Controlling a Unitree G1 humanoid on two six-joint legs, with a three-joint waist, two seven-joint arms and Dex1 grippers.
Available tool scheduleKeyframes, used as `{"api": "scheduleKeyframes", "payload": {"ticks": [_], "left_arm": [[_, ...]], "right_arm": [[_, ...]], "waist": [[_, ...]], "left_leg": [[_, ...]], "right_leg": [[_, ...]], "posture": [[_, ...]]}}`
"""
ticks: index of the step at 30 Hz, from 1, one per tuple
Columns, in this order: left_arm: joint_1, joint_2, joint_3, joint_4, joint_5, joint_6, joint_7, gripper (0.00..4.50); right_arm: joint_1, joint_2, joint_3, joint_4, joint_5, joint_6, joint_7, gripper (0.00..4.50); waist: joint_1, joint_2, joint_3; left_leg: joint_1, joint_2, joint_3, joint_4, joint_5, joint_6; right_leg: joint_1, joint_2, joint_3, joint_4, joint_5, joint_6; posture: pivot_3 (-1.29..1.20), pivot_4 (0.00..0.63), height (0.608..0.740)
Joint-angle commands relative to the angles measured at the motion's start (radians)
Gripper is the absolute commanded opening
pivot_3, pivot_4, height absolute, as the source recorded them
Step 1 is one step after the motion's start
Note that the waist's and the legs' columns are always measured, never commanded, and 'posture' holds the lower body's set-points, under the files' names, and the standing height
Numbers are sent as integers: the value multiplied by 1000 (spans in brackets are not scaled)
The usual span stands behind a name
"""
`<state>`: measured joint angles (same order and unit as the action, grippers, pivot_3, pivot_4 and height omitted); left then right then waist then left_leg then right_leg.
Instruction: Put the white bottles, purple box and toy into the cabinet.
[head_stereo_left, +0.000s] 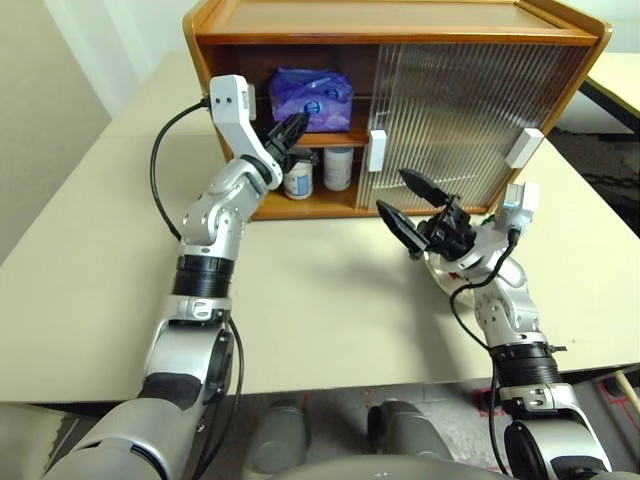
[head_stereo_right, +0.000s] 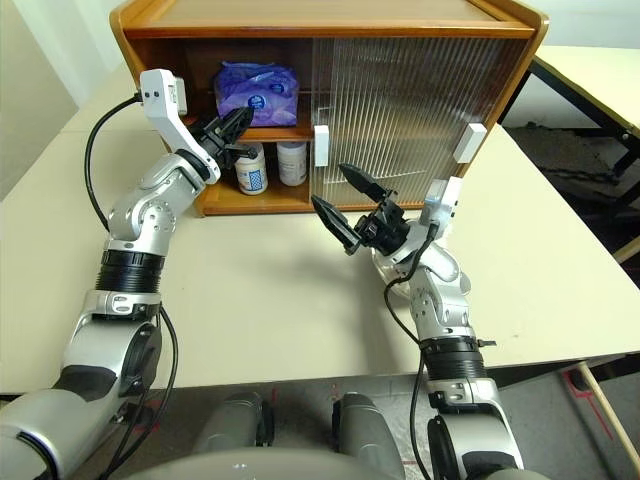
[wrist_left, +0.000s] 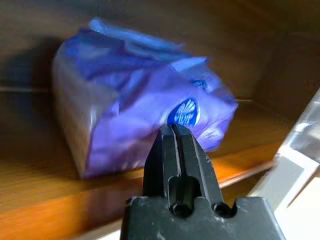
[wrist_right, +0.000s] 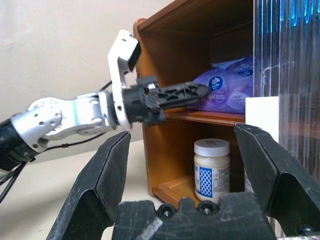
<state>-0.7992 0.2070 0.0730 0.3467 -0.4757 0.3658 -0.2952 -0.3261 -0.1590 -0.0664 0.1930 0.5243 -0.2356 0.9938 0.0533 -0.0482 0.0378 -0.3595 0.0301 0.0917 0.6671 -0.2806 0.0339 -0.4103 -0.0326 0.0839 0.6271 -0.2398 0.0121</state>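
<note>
The wooden cabinet stands at the back of the table with its left half open. On its upper shelf lies the purple box, crinkly, with a blue round logo. Two white bottles stand side by side on the lower shelf. My left gripper is shut and empty, its tip at the shelf's front edge just before the purple box. My right gripper hangs open over the table in front of the cabinet, holding nothing. The toy is hidden; a scrap of white and red peeks from under my right wrist.
Ribbed translucent sliding doors with white handles cover the cabinet's right half. The beige table stretches bare towards me. A second table stands off to the right across a gap.
</note>
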Motion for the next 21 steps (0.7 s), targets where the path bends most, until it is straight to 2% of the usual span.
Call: {"api": "scheduleKeyframes", "payload": {"ticks": [1, 5, 9, 13, 17, 19, 20, 21], "left_arm": [[-68, -15, 19, 131, 58, -91, -6, 32], [-81, -46, 29, 143, 55, -124, -35, 32], [14, -45, 7, -29, -10, -43, -155, 32], [116, -4, -5, -219, -45, 61, -200, 1344], [181, 38, -28, -386, -75, 155, -232, 2976], [197, 60, -53, -439, -69, 182, -251, 3017], [200, 68, -65, -454, -62, 186, -260, 2900], [201, 77, -83, -467, -50, 186, -274, 2595]], "right_arm": [[1, -2, 5, -18, -10, -6, -9, 4500], [3, -5, 11, -29, -9, 0, -15, 4500], [11, -13, 7, -38, -4, 4, -17, 4500], [13, -25, -4, -35, 2, 6, -17, 4500], [8, -36, -14, -24, 10, 5, -11, 4500], [6, -40, -19, -19, 13, 5, -6, 4500], [3, -41, -21, -15, 13, 4, -5, 4500], [1, -43, -23, -11, 13, 2, -3, 4500]], "waist": [[-2, 0, 0], [-7, 0, 0], [-14, 0, 0], [-30, 0, 0], [-37, 0, 0], [-37, 0, 0], [-37, 0, 0], [-37, 0, 0]], "left_leg": [[0, 0, 0, 0, 0, 0], [0, 0, 0, 1, 0, 0], [0, 0, 0, 3, 1, 1], [0, 0, 0, 2, 1, 1], [0, 0, 0, 1, 1, 1], [1, 0, 0, 1, 1, 1], [1, 0, 0, 1, 1, 1], [1, 0, 0, 1, 1, 1]], "right_leg": [[0, 0, 0, 0, 0, 0], [0, 0, 0, 1, 1, 0], [0, 0, 1, 2, 2, 0], [0, 0, 1, 2, 2, 1], [0, 0, 1, 2, 2, 1], [0, 0, 2, 2, 2, 1], [0, 0, 2, 2, 2, 1], [0, -1, 2, 2, 2, 1]], "posture": [[110, 0, 740], [108, 0, 740], [106, 0, 740], [108, 0, 740], [113, 0, 740], [113, 0, 740], [116, 0, 740], [116, 0, 740]]}}
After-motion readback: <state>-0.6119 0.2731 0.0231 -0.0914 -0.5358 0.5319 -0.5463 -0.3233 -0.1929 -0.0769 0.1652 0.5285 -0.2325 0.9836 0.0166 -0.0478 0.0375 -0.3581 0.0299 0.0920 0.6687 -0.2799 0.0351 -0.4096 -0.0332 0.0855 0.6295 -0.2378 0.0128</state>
